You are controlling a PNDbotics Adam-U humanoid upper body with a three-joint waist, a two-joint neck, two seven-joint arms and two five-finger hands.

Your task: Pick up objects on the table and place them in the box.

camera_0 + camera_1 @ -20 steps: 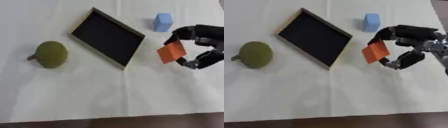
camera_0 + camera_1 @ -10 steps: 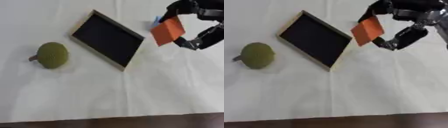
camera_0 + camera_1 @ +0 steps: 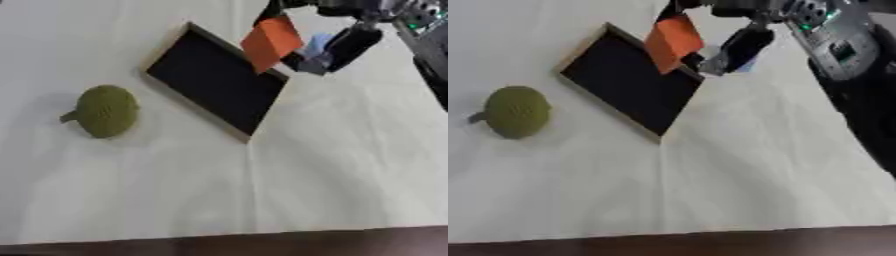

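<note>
Orange block (image 3: 272, 42) sat pinched in the right hand (image 3: 337, 47), fingers curled round it, held in the air over the far right rim of the box (image 3: 194, 104). The box interior lay down and to the left of the block, so the coming move looked like a short carry that way and a lowering. Box long axis ran diagonally, from far left toward near right; the block hung tilted, one corner pointing down toward the dark floor of the box. Whether the block already cleared the rim could not be told.

Right hand was the only one in view and so the nearer to the box; the left hand showed in neither view.

Block: flat-faced, sharp-edged, matte orange, probably rigid. Box: shallow rectangular tray, black inside, thin pale wood-like rim. Blue block (image 3: 318, 43) sat just behind the hand, partly hidden, pale blue with soft edges. Green round object (image 3: 105, 111) lay well apart to the left of the box, dull olive, bumpy surface, short stem on its left side. Worktop (image 3: 332, 170) was covered in a cream cloth with faint creases.
</note>
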